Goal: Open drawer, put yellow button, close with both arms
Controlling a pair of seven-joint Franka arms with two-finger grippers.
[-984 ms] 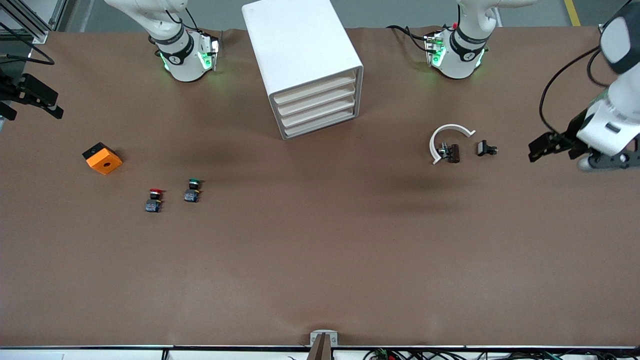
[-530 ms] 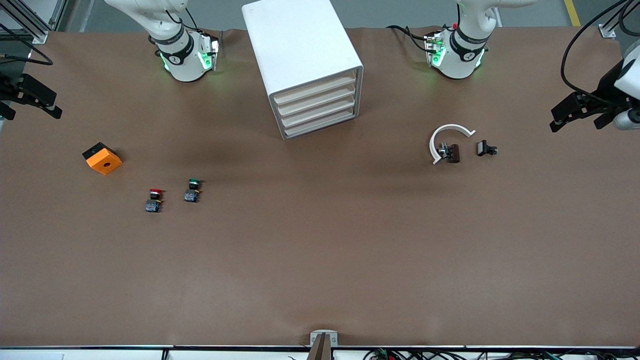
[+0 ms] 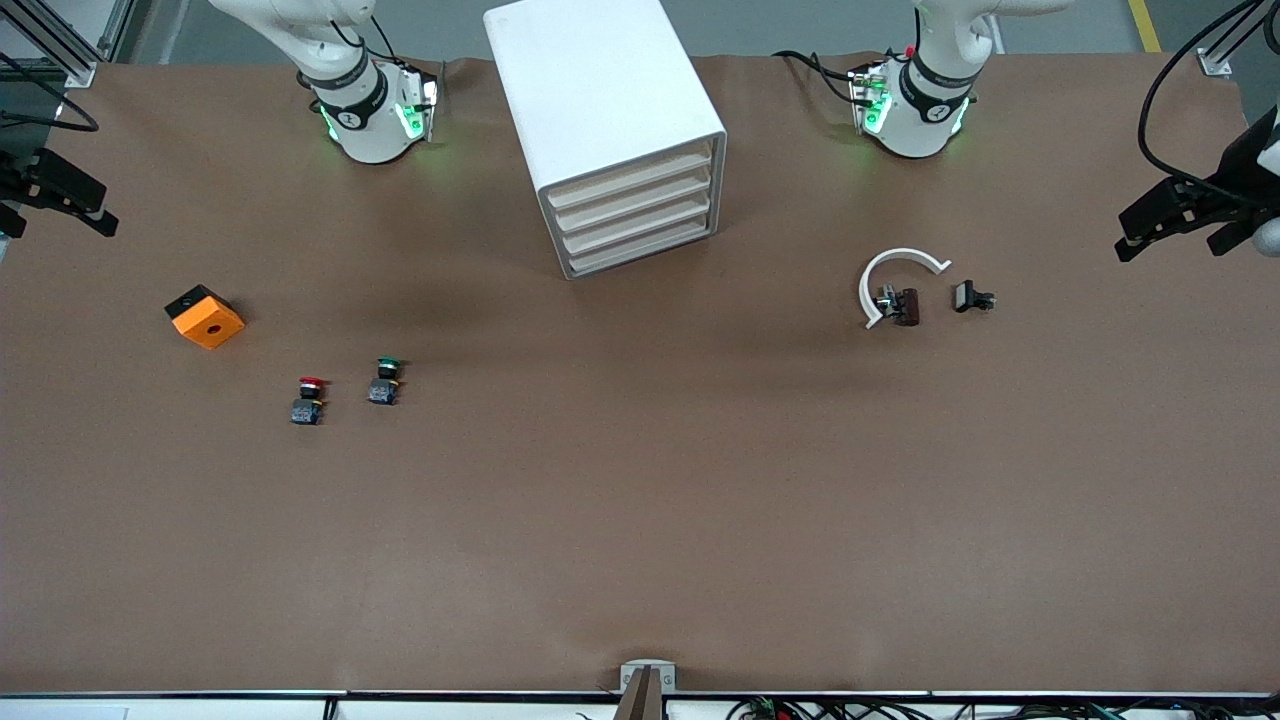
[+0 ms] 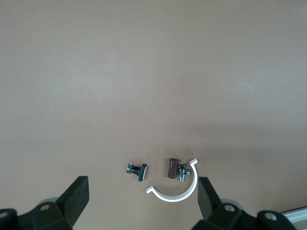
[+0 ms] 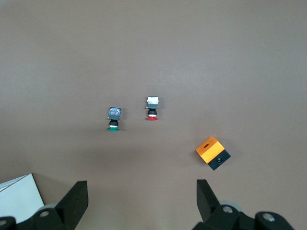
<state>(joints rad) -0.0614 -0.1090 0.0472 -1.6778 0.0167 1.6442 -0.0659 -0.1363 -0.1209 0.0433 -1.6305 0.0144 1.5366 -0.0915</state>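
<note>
The white cabinet (image 3: 600,120) stands between the arm bases. Its uppermost drawer (image 3: 628,178) is shut flush, like the three below it. The yellow button does not show in any view. My left gripper (image 3: 1122,236) is open and empty, in the air over the table's edge at the left arm's end. In the left wrist view its fingers (image 4: 76,197) stand wide apart. My right gripper (image 3: 105,208) is open and empty over the table's edge at the right arm's end. In the right wrist view its fingers (image 5: 76,200) stand wide apart over bare table.
A red-capped button (image 3: 310,398) and a green-capped button (image 3: 385,381) lie toward the right arm's end, with an orange box (image 3: 205,316) beside them. A white curved clip (image 3: 893,272), a brown part (image 3: 907,306) and a small black part (image 3: 970,297) lie toward the left arm's end.
My left gripper has pulled back toward the table's edge at the left arm's end. My right gripper has drifted slightly toward its own edge. The drawers stayed shut.
</note>
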